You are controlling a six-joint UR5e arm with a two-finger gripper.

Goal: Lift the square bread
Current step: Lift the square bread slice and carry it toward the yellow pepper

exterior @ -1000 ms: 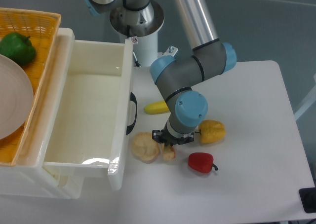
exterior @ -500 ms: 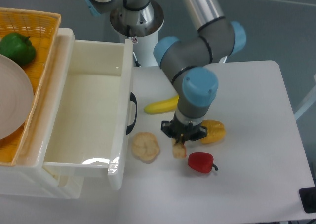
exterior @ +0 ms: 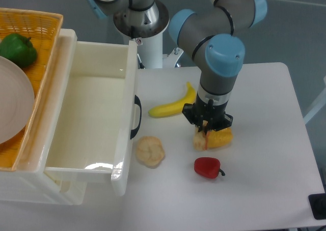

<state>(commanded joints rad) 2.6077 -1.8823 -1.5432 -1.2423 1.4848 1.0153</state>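
My gripper (exterior: 205,128) points straight down and is shut on the square bread (exterior: 199,140), a small pale tan slice with a reddish-orange crust edge. The slice hangs from the fingers, lifted off the table, in front of the yellow pepper (exterior: 219,137). The round lumpy bread piece (exterior: 150,151) lies on the table to the left, near the drawer front.
A yellow banana (exterior: 172,106) lies behind the gripper. A red pepper (exterior: 208,167) lies in front of it. An open white drawer (exterior: 91,121) stands at the left. A wicker basket (exterior: 41,48) holds a green pepper (exterior: 17,50) and a plate (exterior: 12,106).
The gripper has risen and moved right and back with the square bread in it, away from the round bread and over to the yellow pepper. The banana now shows more fully.
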